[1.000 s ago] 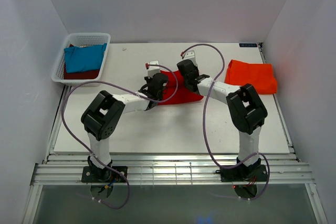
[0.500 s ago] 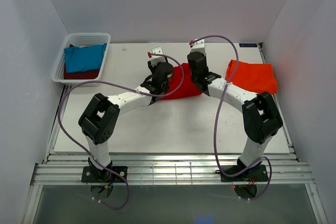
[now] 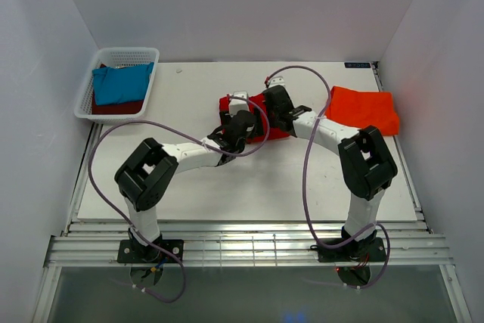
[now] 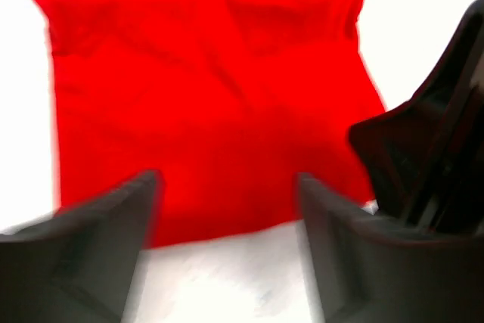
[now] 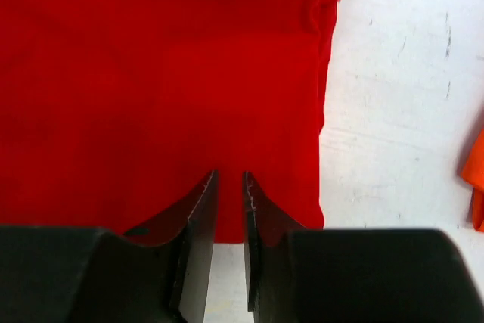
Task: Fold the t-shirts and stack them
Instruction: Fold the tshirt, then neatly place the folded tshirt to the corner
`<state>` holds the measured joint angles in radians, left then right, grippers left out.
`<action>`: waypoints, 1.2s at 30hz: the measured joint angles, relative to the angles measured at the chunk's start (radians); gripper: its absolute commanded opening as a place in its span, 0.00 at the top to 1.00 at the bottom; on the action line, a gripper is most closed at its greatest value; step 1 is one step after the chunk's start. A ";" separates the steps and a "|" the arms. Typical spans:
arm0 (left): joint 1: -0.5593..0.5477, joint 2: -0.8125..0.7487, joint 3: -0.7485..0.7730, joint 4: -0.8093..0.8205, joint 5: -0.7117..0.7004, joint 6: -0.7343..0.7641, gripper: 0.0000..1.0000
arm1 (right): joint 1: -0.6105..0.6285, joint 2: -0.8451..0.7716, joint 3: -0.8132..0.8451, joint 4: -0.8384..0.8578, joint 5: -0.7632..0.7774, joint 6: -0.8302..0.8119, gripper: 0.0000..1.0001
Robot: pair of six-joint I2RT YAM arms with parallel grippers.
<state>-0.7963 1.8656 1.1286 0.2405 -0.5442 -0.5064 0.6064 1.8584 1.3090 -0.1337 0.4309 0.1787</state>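
At the far left corner of the white table (image 3: 249, 187) sits a white basket (image 3: 128, 51). A teal-blue t-shirt (image 3: 121, 85) lies on top inside it. A dark maroon t-shirt (image 3: 117, 107) peeks out from under the blue one at the near side. Next comes the left gripper (image 4: 227, 255), which reaches toward the middle of the table. Its two black fingers (image 4: 113, 217) are spread wide apart and hold nothing. They hang over the near edge of the bright red t-shirt (image 4: 204, 96). The red t-shirt lies in the middle of the table, a bit toward the far side. It is folded into a flat, blocky shape. In the left wrist view its far edge looks a little wavy, and the picture is a bit blurry. The right gripper (image 5: 231, 187) is just to the right of the left one, and it also points at the near edge of the red t-shirt. Its fingers are pulled close together, with only a thin slit between them. No cloth shows inside that slit, and the red cloth under it lies flat. To the right, well apart from the red one, an orange-red t-shirt (image 3: 364, 110) lies folded near the right edge of the table. No gripper touches it.
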 measured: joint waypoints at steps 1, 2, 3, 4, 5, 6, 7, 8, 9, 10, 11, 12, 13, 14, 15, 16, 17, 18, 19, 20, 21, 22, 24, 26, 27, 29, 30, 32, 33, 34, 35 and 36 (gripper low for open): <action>0.000 -0.023 -0.023 -0.010 -0.005 -0.002 0.04 | 0.001 -0.002 0.000 -0.019 0.001 0.008 0.73; 0.000 -0.049 -0.039 -0.024 -0.011 -0.002 0.02 | 0.001 -0.006 0.000 -0.039 0.001 0.017 0.72; 0.001 -0.072 -0.044 -0.040 -0.016 -0.002 0.02 | 0.002 -0.013 -0.005 -0.051 0.003 0.023 0.72; 0.004 -0.091 -0.045 -0.049 -0.017 0.000 0.02 | 0.003 -0.026 -0.015 -0.053 0.005 0.027 0.70; 0.010 -0.108 -0.043 -0.053 -0.015 0.001 0.02 | 0.003 -0.041 -0.025 -0.059 0.008 0.030 0.69; 0.015 -0.119 -0.042 -0.058 -0.010 0.000 0.02 | 0.003 -0.056 -0.033 -0.064 0.014 0.031 0.66; 0.028 -0.127 -0.036 -0.067 0.003 -0.005 0.02 | 0.003 -0.069 -0.036 -0.070 0.019 0.034 0.52; 0.049 -0.129 -0.026 -0.075 0.024 -0.011 0.02 | 0.003 -0.079 -0.036 -0.072 0.024 0.038 0.48; 0.074 -0.126 -0.017 -0.084 0.046 -0.017 0.02 | 0.003 -0.085 -0.036 -0.072 0.027 0.040 0.42; 0.103 -0.120 -0.009 -0.092 0.064 -0.023 0.02 | 0.001 -0.089 -0.036 -0.071 0.026 0.037 0.32; 0.129 -0.111 -0.001 -0.101 0.080 -0.026 0.02 | -0.003 -0.090 -0.036 -0.068 0.019 0.035 0.25; 0.154 -0.102 0.005 -0.106 0.092 -0.026 0.02 | -0.008 -0.090 -0.037 -0.062 0.010 0.032 0.16; 0.176 -0.089 0.014 -0.112 0.102 -0.026 0.02 | -0.014 -0.090 -0.043 -0.045 -0.001 0.027 0.09; 0.191 -0.073 0.027 -0.122 0.109 -0.026 0.02 | -0.026 -0.090 -0.049 -0.029 -0.019 0.020 0.07; 0.200 -0.056 0.042 -0.132 0.118 -0.025 0.02 | -0.039 -0.090 -0.055 -0.016 -0.044 0.013 0.05; 0.203 -0.039 0.057 -0.143 0.126 -0.025 0.02 | -0.058 -0.090 -0.059 -0.005 -0.073 0.008 0.03; 0.203 -0.023 0.070 -0.150 0.137 -0.024 0.03 | -0.083 -0.089 -0.060 0.003 -0.108 0.008 0.03; 0.201 -0.009 0.082 -0.157 0.148 -0.024 0.03 | -0.111 -0.086 -0.060 0.014 -0.138 0.005 0.03; 0.198 0.003 0.091 -0.160 0.160 -0.025 0.04 | -0.143 -0.082 -0.058 0.026 -0.166 0.003 0.03; 0.197 0.017 0.098 -0.162 0.177 -0.026 0.07 | -0.183 -0.072 -0.051 0.036 -0.201 0.000 0.03; 0.197 0.020 0.098 -0.163 0.182 -0.026 0.08 | -0.213 -0.061 -0.044 0.042 -0.233 -0.003 0.03; 0.195 0.024 0.098 -0.164 0.193 -0.029 0.09 | -0.248 -0.045 -0.032 0.045 -0.262 -0.005 0.03; 0.193 0.027 0.098 -0.165 0.212 -0.035 0.09 | -0.304 0.000 -0.002 0.061 -0.327 -0.008 0.03; 0.192 0.033 0.106 -0.166 0.225 -0.040 0.09 | -0.352 0.050 0.027 0.069 -0.394 -0.008 0.03; 0.192 0.044 0.124 -0.170 0.229 -0.042 0.09 | -0.371 0.074 0.039 0.075 -0.428 -0.008 0.03; 0.192 0.089 0.191 -0.180 0.234 -0.043 0.09 | -0.403 0.118 0.053 0.088 -0.500 -0.004 0.04; 0.192 0.117 0.227 -0.184 0.237 -0.043 0.09 | -0.417 0.137 0.055 0.096 -0.539 -0.001 0.04; 0.192 0.176 0.298 -0.189 0.237 -0.040 0.09 | -0.439 0.169 0.055 0.113 -0.616 0.009 0.04; 0.192 0.205 0.328 -0.195 0.237 -0.040 0.09 | -0.448 0.184 0.055 0.121 -0.655 0.018 0.04; 0.192 0.232 0.356 -0.206 0.234 -0.037 0.09 | -0.457 0.197 0.055 0.130 -0.690 0.025 0.05; 0.192 0.259 0.380 -0.219 0.233 -0.034 0.09 | -0.463 0.210 0.055 0.141 -0.721 0.031 0.05; 0.192 0.283 0.399 -0.232 0.232 -0.033 0.09 | -0.468 0.215 0.056 0.162 -0.752 0.040 0.05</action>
<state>-0.6041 2.1483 1.5280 0.0086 -0.3126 -0.5392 0.1383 2.0735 1.3651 0.0280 -0.3210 0.2192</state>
